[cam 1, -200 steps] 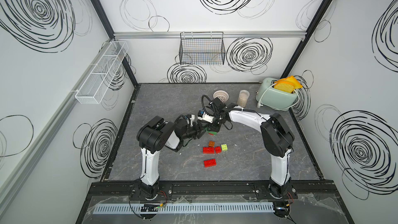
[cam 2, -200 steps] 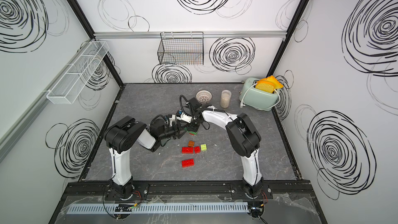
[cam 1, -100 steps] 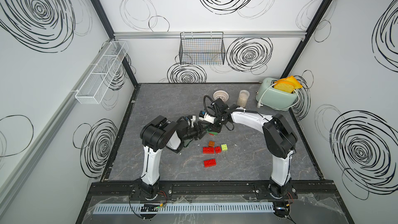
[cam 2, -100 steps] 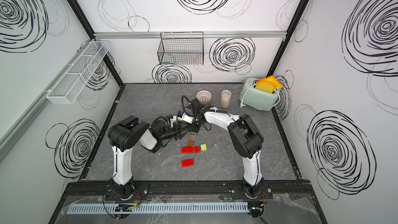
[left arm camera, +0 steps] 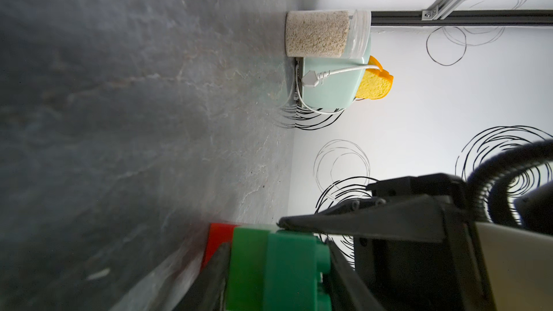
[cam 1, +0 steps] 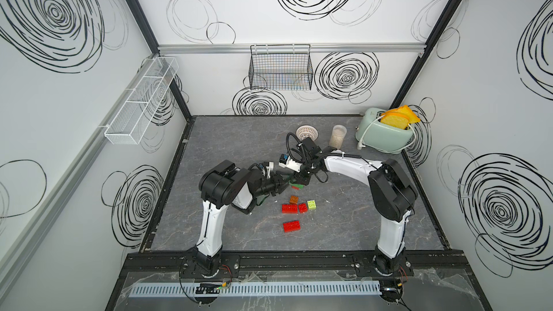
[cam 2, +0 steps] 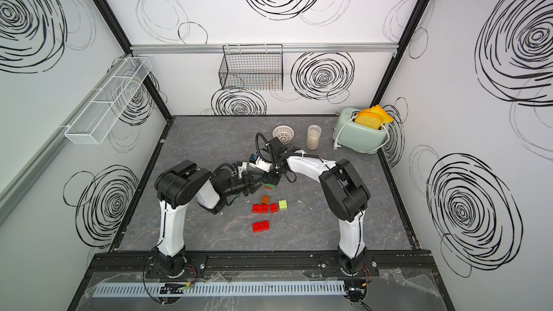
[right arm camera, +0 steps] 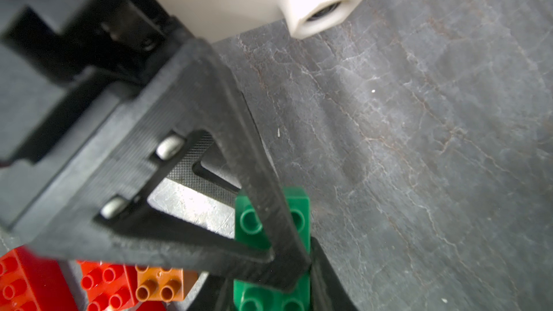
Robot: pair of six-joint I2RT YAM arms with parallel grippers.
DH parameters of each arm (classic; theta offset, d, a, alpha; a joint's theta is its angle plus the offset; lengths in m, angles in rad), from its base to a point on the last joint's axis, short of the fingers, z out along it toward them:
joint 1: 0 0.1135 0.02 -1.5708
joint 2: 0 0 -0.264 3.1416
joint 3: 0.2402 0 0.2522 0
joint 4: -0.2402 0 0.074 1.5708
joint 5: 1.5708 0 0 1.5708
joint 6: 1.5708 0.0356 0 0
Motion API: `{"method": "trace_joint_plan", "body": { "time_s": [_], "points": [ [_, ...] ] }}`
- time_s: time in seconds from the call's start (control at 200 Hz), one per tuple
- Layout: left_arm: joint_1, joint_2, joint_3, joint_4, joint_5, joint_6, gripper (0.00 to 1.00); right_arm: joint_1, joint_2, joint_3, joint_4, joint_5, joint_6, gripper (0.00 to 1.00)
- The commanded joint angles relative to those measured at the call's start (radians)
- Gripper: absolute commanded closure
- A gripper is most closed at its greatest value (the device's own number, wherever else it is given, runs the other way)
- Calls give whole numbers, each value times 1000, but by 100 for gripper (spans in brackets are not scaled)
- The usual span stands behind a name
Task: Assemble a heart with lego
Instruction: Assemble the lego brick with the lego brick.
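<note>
Left arm and right arm: white link shells, black rounded joint housings. Bases were black, with thin red wires trailing from them.
Left gripper and right gripper: black.
Fingers were triangular, open-framed and finely ribbed, with two silver screws.
Wrist cameras were white blocks; one bore a blue plug.
A black corrugated cable ran from the right wrist.

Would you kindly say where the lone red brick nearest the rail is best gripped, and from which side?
Probably across its two long sides, from straight above: the lone red brick lies flat, studs up, apart from the other bricks.
</note>
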Motion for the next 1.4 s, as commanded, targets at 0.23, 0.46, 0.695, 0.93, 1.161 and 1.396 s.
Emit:
{"method": "trace_joint_plan", "body": {
  "time_s": [0.23, 0.46, 0.695, 0.93, 1.161, 1.396],
  "points": [
    [-45, 21, -11, 83, 113, -24, 67, -29, 29, -37, 15, -91, 26, 59],
    [-26, 14, -21, 61, 112, -1, 67, -85, -36, -63, 15, -162, 54, 40],
    [-9, -20, -31, 9, 97, 43, 69, -96, -51, -66, -22, -188, 53, 32],
    [56, -70, -72, -26, 55, 110, 69, -96, -93, -86, -12, -209, 75, 28],
    [142, -97, -126, 57, 27, 147, 69, -78, -197, -159, 48, -104, 208, 26],
    [197, -31, -170, 306, 24, 42, 69, -43, -323, -308, 76, 100, 527, 27]
  ]
}}
